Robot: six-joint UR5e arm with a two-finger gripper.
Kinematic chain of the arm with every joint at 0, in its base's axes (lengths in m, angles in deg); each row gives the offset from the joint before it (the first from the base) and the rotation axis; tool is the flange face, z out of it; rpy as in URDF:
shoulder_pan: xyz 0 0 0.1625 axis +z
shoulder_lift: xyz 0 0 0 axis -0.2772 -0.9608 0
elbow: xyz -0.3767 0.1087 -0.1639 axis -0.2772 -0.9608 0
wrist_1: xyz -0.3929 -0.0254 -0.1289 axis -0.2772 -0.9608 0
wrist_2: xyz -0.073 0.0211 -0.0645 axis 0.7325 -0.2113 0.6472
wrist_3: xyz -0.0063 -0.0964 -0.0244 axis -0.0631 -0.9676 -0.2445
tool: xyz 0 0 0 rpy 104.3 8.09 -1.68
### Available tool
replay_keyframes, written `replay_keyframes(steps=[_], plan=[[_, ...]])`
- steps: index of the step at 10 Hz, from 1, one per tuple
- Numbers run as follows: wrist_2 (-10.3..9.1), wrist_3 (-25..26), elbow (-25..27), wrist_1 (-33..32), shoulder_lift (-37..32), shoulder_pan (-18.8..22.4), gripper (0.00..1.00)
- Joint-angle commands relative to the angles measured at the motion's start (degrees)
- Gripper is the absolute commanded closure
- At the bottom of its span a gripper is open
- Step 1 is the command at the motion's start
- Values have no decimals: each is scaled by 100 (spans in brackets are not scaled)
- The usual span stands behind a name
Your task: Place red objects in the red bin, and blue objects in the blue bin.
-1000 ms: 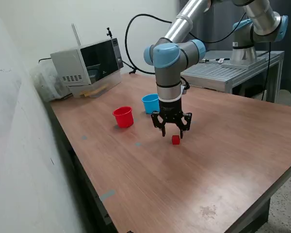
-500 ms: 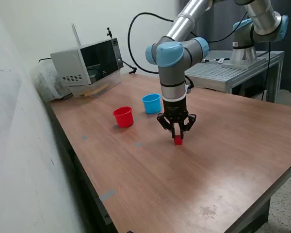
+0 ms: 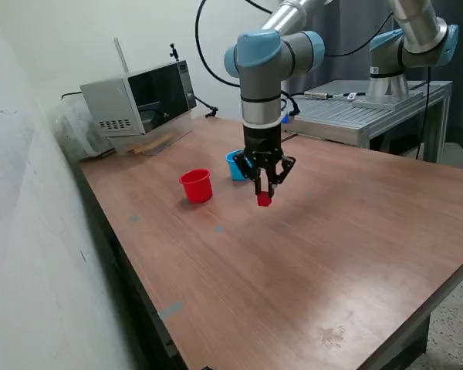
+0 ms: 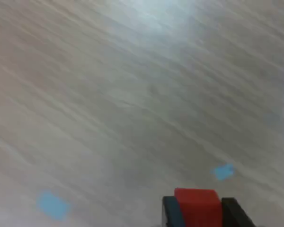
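My gripper [image 3: 264, 196] is shut on a tiny red cube [image 3: 264, 200] and holds it in the air above the wooden table. The cube also shows between the fingertips in the wrist view [image 4: 197, 206]. The red cup [image 3: 196, 186] stands on the table toward the exterior view's left of the gripper. The light blue cup [image 3: 235, 165] stands just behind the gripper, partly hidden by the arm. No other red cube and no dark blue cubes are in view.
A grey microwave-like box [image 3: 139, 96] sits at the table's back corner. A second arm's base [image 3: 386, 85] stands on a metal bench at the back right. Small blue tape marks [image 4: 52, 205] dot the tabletop [image 3: 316, 262].
The gripper came down around the red cube on the table, shut on it, then lifted it and moved toward the exterior view's left, nearer the cups.
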Motion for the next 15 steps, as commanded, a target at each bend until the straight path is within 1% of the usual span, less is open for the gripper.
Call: replay_keyframes(steps=[1,2,3,5,6,8,10,12,15], plan=[[394,736,5,2,-232,-153,100],[761,1131,13,-6,-293,-362,100],[922,1440,5,-6,-303,-530,100],[941,2055,-100,-15,-294,-899,100],[941,2180,-144,-67,-276,-1092,100],[923,2260,-206,-348,-259,-1418,100],[914,2322,-337,-411,-102,-1603,100],[888,2322,-365,-419,83,-1761,100],[879,2322,-409,-428,286,-1788,100]])
